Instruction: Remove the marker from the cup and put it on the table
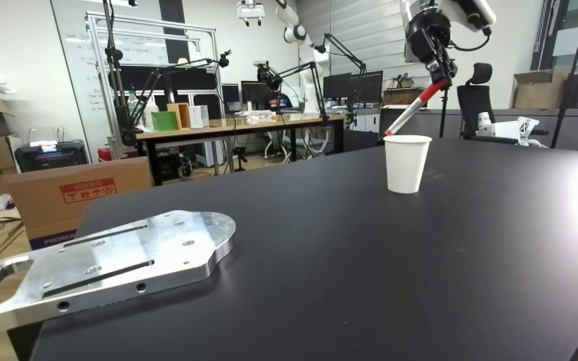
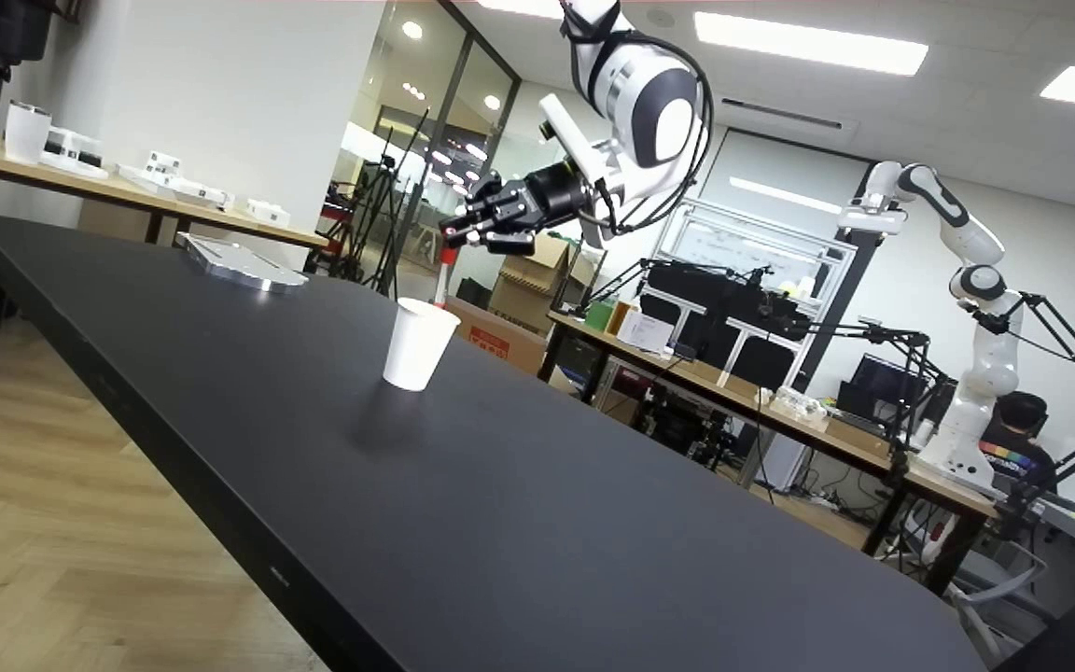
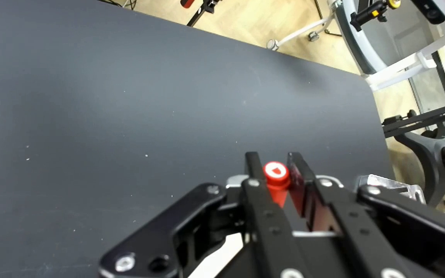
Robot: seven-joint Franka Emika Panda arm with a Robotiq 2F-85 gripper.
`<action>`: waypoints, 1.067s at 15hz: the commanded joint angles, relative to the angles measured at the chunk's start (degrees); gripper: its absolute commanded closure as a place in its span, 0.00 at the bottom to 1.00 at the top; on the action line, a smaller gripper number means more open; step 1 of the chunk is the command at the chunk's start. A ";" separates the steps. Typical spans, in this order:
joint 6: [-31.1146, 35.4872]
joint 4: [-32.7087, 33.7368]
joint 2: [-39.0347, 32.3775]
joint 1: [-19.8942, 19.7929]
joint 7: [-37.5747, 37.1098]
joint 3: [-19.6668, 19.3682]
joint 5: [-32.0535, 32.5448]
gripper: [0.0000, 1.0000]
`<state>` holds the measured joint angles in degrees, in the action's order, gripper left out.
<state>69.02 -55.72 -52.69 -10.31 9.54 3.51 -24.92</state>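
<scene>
The white paper cup (image 1: 407,165) stands upright on the black table (image 1: 319,260); it also shows in an exterior view (image 2: 419,347). My gripper (image 1: 440,76) is above the cup, shut on the red upper end of the marker (image 1: 406,115). The marker slants down, and its red lower tip shows just at the cup's rim, outside the opening in both exterior views. I cannot tell whether it touches the rim. In the wrist view the marker's red end (image 3: 276,174) sits between the fingertips (image 3: 272,159). The cup is mostly hidden there behind the gripper.
A shiny metal plate (image 1: 158,240) lies at one end of the table, partly over its edge; it also shows in an exterior view (image 2: 244,264). A cardboard box (image 1: 81,195) stands beside the table. Wooden workbenches (image 2: 733,378) and an office chair (image 1: 479,100) are further off.
</scene>
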 commanded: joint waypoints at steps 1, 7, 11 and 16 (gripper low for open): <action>-0.79 -5.04 6.37 0.46 -0.51 0.06 -0.15 0.95; 11.73 -17.03 16.46 2.00 -1.44 -3.88 5.86 0.95; 25.35 -27.57 21.97 1.07 -1.95 -7.21 10.29 0.95; 42.60 -40.04 26.15 -0.88 -4.90 -11.28 12.87 0.95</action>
<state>103.00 -86.22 -31.40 -10.67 8.68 -6.31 -13.44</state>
